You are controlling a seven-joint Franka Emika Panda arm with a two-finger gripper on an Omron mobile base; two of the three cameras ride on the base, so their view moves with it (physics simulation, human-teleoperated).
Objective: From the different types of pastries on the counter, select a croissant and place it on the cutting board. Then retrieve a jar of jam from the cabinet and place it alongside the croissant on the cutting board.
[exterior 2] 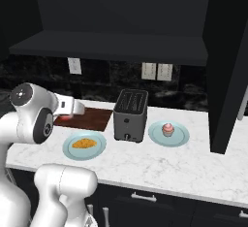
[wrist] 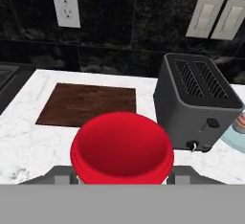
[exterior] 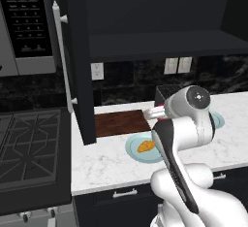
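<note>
Jar (wrist: 122, 149): squat, glossy red, pinched in gripper (wrist: 122, 177), apparently above counter (wrist: 19, 151) just short of board (wrist: 88, 104). Croissant (exterior 2: 84, 143), golden-orange, on plate (exterior 2: 70, 152) near board, not on it.

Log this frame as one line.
gripper: shut on jar of jam, above counter | cutting board: bare | croissant: on plate, unmoved

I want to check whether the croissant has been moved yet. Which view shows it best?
The right base view: the croissant lies unobstructed on its light blue plate, in front of the cutting board, not on it. In the left base view the arm partly hides the plate, leaving the pastry near its edge.
</note>
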